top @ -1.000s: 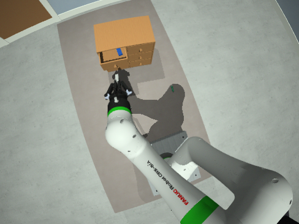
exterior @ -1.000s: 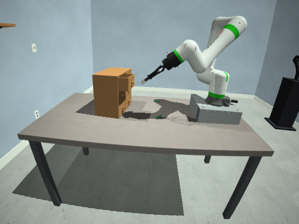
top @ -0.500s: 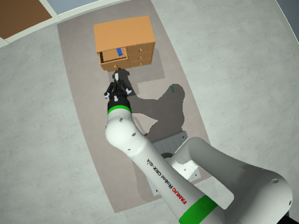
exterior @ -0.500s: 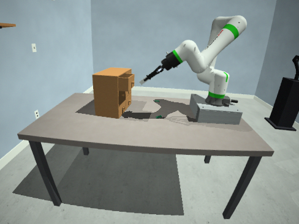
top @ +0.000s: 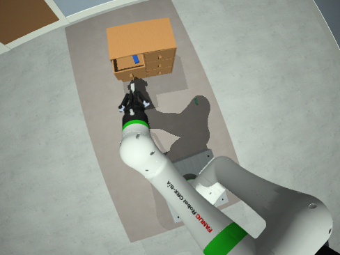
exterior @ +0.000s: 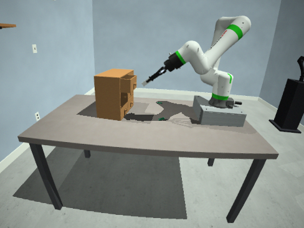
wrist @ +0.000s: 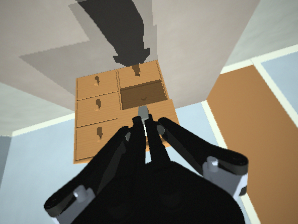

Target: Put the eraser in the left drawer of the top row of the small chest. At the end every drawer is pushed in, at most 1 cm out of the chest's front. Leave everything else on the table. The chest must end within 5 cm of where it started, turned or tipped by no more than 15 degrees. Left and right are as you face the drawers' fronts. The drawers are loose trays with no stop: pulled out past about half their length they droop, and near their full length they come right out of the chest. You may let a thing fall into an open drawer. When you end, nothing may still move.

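Note:
The small wooden chest (top: 141, 40) stands at the far end of the table. Its top-row left drawer (top: 127, 66) is pulled partway out. The blue eraser (top: 136, 59) lies inside that drawer, near its right side. My gripper (top: 132, 85) is shut and holds nothing. It hangs in the air a short way in front of the open drawer's front, fingertips pointing at it. From the side, the fingertips (exterior: 146, 83) are level with the top drawer (exterior: 129, 82) and apart from it. In the wrist view the shut fingertips (wrist: 142, 114) line up with the open drawer (wrist: 142, 94). The other drawers look pushed in.
A small green object (top: 196, 101) (exterior: 159, 102) lies on the table within my arm's shadow, and the side view shows two small green objects (exterior: 161, 118). My grey base block (exterior: 219, 113) sits at the table's right. A black pedestal (exterior: 289, 106) stands off the table.

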`<state>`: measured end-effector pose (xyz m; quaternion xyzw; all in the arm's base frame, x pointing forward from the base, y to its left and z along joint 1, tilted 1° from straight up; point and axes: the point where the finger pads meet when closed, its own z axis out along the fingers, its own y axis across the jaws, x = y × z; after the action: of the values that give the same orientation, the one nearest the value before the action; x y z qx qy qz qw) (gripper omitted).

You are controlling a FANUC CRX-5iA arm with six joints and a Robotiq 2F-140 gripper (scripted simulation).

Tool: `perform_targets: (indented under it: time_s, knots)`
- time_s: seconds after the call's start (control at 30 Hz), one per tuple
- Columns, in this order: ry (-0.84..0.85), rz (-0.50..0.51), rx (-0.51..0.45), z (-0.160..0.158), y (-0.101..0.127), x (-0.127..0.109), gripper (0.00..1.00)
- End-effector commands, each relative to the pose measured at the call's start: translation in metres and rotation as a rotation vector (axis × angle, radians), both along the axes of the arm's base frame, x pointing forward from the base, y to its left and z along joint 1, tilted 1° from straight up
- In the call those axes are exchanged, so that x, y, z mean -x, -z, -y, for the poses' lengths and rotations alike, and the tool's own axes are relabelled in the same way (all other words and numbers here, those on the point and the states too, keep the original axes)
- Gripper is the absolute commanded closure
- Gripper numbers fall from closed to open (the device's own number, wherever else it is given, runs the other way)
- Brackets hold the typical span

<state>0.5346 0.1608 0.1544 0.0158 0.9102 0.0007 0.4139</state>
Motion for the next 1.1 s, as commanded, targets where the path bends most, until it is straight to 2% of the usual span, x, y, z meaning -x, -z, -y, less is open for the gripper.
perform_targets:
  time_s: [0.0,0.7,1.07]
  knots:
    - [0.0,0.0,0.0,0.0,0.0,0.0,1.0]
    - [0.0,0.0,0.0,0.0,0.0,-0.005,1.0]
    - [0.0,0.0,0.0,0.0,0.0,-0.015,1.0]
